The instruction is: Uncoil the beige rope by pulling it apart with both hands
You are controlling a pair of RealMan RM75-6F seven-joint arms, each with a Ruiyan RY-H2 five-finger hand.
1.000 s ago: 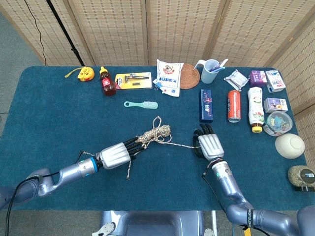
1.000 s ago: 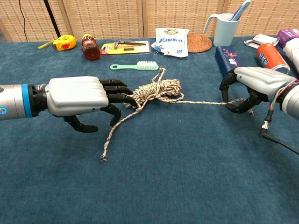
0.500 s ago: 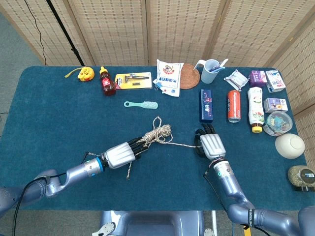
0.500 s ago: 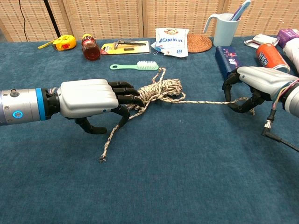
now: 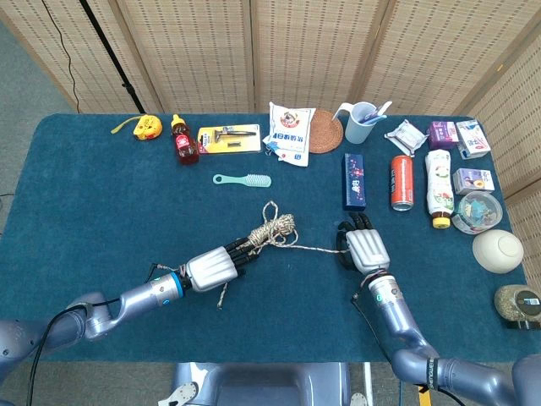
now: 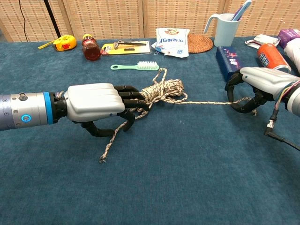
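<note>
Your right robot hand (image 6: 255,89) gripped one strand of the beige rope (image 6: 164,91), whose coil lay mid-bench; your left robot hand (image 6: 101,105) was closed on the coil. Pulling could have tightened it into a knot, or dragged it toward the comb (image 6: 136,67).

Rope coil (image 6: 161,91) mid-table (image 5: 84,203), between left hand (image 6: 96,105) and right hand (image 6: 262,84); brush (image 5: 243,179) behind coil.

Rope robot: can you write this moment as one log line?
left hand: on rope coil | right hand: holds strand end | strand: stretched between | coil: not undone
</note>
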